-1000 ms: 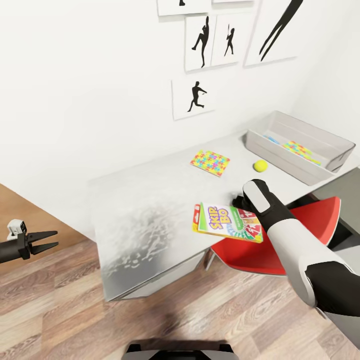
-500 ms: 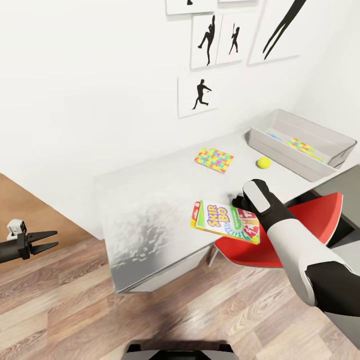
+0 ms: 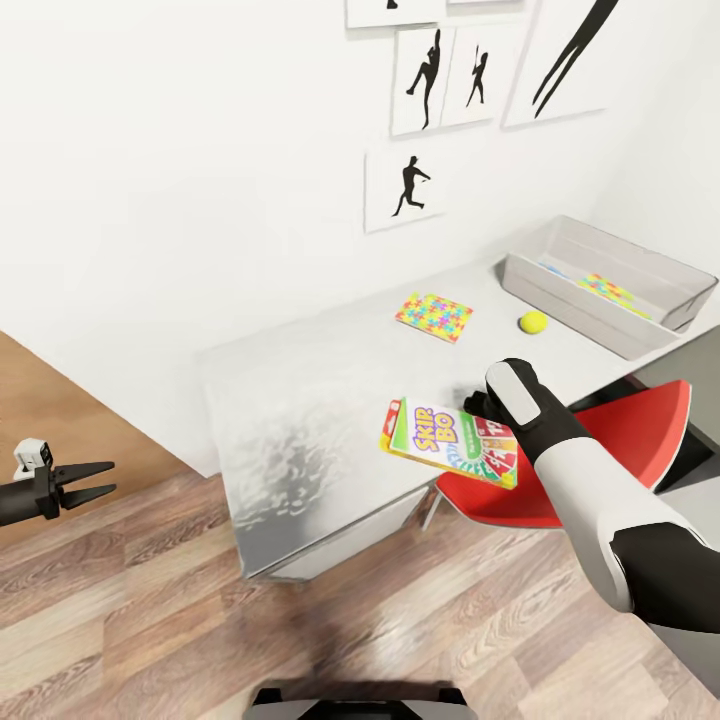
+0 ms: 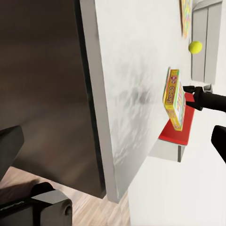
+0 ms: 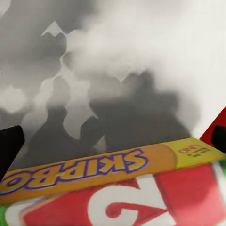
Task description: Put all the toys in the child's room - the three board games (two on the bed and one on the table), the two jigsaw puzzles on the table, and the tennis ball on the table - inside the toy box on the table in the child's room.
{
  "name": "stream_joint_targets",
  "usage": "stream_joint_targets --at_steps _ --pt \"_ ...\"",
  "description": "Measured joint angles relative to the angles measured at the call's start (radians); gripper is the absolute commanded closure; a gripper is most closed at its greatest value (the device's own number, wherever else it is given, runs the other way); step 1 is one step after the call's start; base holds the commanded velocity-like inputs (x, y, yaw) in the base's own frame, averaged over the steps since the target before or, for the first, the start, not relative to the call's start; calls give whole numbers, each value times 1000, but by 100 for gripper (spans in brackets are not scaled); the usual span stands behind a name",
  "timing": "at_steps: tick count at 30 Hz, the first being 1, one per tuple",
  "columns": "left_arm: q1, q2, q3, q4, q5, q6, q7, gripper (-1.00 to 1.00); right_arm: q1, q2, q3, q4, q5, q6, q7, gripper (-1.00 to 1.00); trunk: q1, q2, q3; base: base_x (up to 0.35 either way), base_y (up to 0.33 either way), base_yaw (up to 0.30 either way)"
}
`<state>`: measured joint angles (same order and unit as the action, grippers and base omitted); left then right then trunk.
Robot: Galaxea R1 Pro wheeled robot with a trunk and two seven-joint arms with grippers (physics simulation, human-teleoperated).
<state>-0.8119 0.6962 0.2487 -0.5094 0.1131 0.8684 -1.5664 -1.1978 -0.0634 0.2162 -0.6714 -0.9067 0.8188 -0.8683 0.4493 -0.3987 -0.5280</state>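
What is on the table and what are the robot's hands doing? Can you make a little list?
Held toy: Skip-Bo box, gripped by the right end effector above the table's near edge
Loose on table: one jigsaw puzzle, tennis ball
Toy box: at the far end of the table, another jigsaw puzzle inside
Left end effector: open, empty, over the floor
Beside table: red chair
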Motion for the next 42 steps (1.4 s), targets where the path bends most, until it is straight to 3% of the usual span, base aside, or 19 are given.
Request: stream_joint_targets --at_steps 24,36,42 --pt "0 -1 0 0 0 0 0 -100 0 0 1 0 13 10 -2 -100 0 0 0 -17 82 0" --pt "0 0 0 0 0 0 0 -100 0 0 0 0 -8 -4 1 -100 0 0 0 -56 34 0" --pt "0 0 0 0 0 0 0 -100 0 0 1 0 13 11 -2 -100 0 0 0 -7 134 0"
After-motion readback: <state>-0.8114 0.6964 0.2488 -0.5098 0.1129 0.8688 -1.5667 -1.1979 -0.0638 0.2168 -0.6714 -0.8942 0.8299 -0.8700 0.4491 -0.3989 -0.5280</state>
